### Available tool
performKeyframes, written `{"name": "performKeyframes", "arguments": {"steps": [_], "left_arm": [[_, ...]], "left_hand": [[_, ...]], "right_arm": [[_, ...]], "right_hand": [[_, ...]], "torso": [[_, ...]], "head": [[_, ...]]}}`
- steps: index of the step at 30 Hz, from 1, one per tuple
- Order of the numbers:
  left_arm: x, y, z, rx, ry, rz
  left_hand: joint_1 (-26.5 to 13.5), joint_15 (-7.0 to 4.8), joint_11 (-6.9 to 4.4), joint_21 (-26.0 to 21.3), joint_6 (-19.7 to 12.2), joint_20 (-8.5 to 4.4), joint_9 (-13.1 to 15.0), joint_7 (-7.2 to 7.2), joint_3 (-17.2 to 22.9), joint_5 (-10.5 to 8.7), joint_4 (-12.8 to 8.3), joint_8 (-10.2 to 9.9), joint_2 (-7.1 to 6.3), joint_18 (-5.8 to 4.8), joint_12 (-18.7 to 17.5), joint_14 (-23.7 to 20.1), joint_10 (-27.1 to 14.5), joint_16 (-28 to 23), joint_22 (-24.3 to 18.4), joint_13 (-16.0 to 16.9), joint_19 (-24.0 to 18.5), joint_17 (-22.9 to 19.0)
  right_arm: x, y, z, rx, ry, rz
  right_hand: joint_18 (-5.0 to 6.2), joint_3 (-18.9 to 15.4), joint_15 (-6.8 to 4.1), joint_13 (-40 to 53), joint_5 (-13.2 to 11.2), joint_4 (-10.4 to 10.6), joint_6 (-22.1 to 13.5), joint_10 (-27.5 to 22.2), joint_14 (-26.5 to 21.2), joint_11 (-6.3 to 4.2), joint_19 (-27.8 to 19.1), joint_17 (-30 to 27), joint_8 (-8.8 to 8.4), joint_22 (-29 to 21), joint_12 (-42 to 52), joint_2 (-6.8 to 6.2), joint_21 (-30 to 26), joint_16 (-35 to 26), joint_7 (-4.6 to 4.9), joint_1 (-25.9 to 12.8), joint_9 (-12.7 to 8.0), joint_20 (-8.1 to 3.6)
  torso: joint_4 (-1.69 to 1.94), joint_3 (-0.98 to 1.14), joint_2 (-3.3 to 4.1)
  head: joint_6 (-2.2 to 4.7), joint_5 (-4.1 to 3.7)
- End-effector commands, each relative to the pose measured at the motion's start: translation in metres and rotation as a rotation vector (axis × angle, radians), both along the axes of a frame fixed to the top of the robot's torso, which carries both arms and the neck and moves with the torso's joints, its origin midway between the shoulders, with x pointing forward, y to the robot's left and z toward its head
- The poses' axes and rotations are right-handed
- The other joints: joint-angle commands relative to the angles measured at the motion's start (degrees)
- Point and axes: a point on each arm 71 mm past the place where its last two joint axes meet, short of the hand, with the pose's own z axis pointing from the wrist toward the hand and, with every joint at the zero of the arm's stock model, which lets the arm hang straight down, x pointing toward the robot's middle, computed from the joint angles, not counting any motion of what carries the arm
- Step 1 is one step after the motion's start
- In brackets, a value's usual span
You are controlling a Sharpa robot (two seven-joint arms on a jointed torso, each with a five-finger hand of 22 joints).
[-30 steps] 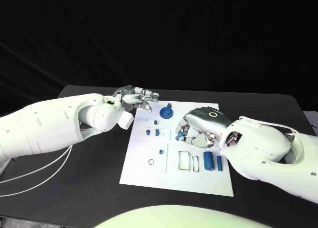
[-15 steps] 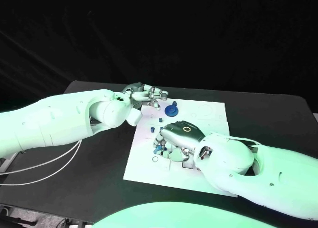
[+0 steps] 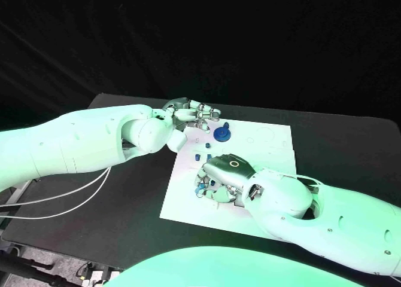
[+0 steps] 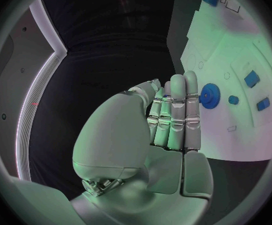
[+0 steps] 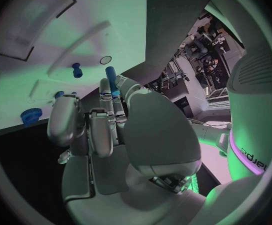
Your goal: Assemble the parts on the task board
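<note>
The white task board [image 3: 271,145] lies in the middle of the black table. A blue gear [image 3: 221,134] stands on its far part. My left hand [image 3: 194,112] hovers at the board's far left corner, fingers straight and side by side [image 4: 173,116], holding nothing; the blue gear [image 4: 208,95] is just beyond its fingertips. My right hand [image 3: 219,177] is low over the board's left middle and pinches a small blue cylinder [image 5: 111,80] between thumb and finger. A blue peg [image 5: 77,71] stands in the board close to it, beside a small round hole [image 5: 105,59].
Small blue pieces [image 4: 251,78] sit in the board's slots near the gear, two more [image 3: 197,156] by the left edge. Black table [image 3: 122,197] surrounds the board. My right forearm [image 3: 339,215] covers the board's near right part.
The camera has shifted. My right hand has moved from the board's middle toward its left side, still with the blue piece. The left hand stays by the far left corner.
</note>
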Motion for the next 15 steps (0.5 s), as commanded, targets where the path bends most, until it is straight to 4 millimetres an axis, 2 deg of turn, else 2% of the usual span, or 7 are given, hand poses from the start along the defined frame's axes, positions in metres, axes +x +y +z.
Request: {"name": "performKeyframes", "arguments": {"steps": [1, 5, 10, 15], "left_arm": [[-0.0007, -0.002, 0.001, -0.003, -0.003, -0.023], [-0.001, -0.0018, 0.001, -0.003, -0.002, -0.024], [-0.0012, -0.001, 0.0011, -0.002, -0.002, -0.023], [-0.0014, -0.0003, 0.0012, -0.001, -0.001, -0.022]], "left_hand": [[0.1, 0.13, 0.01, -0.3, -0.3, 0.15, 0.1, 0.01, -0.1, 0.14, -0.3, 0.0, 0.46, 0.36, 0.3, -0.3, -0.4, -0.2, -0.1, 0.1, 0.1, -0.1], [0.1, 0.13, 0.01, -0.3, -0.3, 0.15, 0.1, 0.01, -0.1, 0.14, -0.3, 0.0, 0.46, 0.36, 0.3, -0.3, -0.4, -0.2, -0.1, 0.1, 0.1, -0.1], [0.1, 0.14, 0.01, -0.3, -0.4, 0.15, 0.1, 0.02, -0.1, 0.14, -0.3, 0.0, 0.46, 0.36, 0.4, -0.3, -0.4, -0.2, -0.1, 0.1, 0.1, -0.1], [0.1, 0.14, 0.01, -0.3, -0.4, 0.15, 0.1, 0.02, -0.1, 0.14, -0.3, 0.0, 0.46, 0.36, 0.4, -0.3, -0.4, -0.2, -0.1, 0.1, 0.1, -0.1]], "right_arm": [[-0.0004, 0.0006, -0.0032, -0.025, -0.003, 0.019], [0.0002, -0.0001, -0.0052, -0.033, 0.0, 0.018], [0.0008, -0.0014, -0.0068, -0.044, 0.001, 0.016], [0.0008, -0.002, -0.0078, -0.055, 0.005, 0.018]], "right_hand": [[-0.74, 0.3, -0.05, 0.0, 0.4, 0.0, 0.3, 0.0, 3.0, 0.13, -0.1, -0.1, 0.25, 6.9, -0.3, -0.43, -0.5, 0.1, 0.09, 0.0, 1.4, 0.1], [-0.72, 0.4, -0.03, 0.0, 0.5, -0.1, 0.2, 0.0, 3.0, 0.15, -0.2, -0.2, 0.21, 6.8, -0.5, -0.48, -0.6, 0.0, 0.11, -0.1, 1.4, 0.11], [-0.72, 0.4, -0.03, 0.0, 0.5, -0.1, 0.2, 0.0, 3.0, 0.15, -0.2, -0.2, 0.21, 6.8, -0.5, -0.48, -0.6, 0.0, 0.11, -0.1, 1.4, 0.11], [-0.77, 0.5, -0.03, 0.0, 0.5, -0.1, 0.2, 0.0, 3.0, 0.14, -0.1, -0.1, 0.21, 6.9, -0.5, -0.47, -0.3, 0.1, 0.11, -0.1, 1.4, 0.12]], "torso": [[0.01, -0.03, 0.04], [0.0, 0.03, 0.05], [-0.06, -0.05, 0.0], [-0.08, -0.01, 0.02]], "head": [[-0.34, 0.34], [-0.47, 0.61], [-0.65, 0.68], [-0.74, 0.76]]}}
